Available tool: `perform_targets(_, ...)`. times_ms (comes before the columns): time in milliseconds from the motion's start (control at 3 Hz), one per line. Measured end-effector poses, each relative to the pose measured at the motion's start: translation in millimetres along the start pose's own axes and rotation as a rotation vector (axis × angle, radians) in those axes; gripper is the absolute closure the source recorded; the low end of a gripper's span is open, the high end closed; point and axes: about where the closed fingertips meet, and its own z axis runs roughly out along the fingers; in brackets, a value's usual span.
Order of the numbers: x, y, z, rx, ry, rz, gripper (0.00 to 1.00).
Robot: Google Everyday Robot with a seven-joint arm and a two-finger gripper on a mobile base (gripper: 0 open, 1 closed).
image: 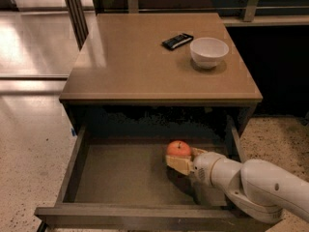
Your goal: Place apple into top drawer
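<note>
Down into the top drawer [120, 173], pulled well out from under the tabletop [135, 66], front panel nearest the camera. In from the lower right, the thick white arm [260, 182], and at its tip the tool [176, 158], inside the drawer, right of centre. Opening at the apple [179, 149], by the look of it: a tan pad [179, 165] by the near, lower side of the fruit, the far side of the grip hidden behind it. Red-orange, round, stem dimple facing up, toward the back right of the drawer, just in front of the dark gap under the cabinet top. The gripper a little above the drawer floor, going by the dark shadow directly beneath the tool. Clear of both side walls, nearer the right one. Up on the tabletop, toward the back right, a white bowl [209, 51], upright. Just to its left, a small flat black device [177, 41], lying at an angle, close to the bowl but not touching. Off to the left, pale shiny floor [29, 129]. Speckled floor down at the right.
</note>
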Motion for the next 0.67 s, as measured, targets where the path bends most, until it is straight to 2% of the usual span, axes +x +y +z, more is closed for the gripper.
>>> perform_targets(333, 0.0, 0.0, 0.0, 0.000, 0.000, 0.000, 0.12)
perform_targets(667, 0.0, 0.1, 0.0, 0.000, 0.000, 0.000, 0.00)
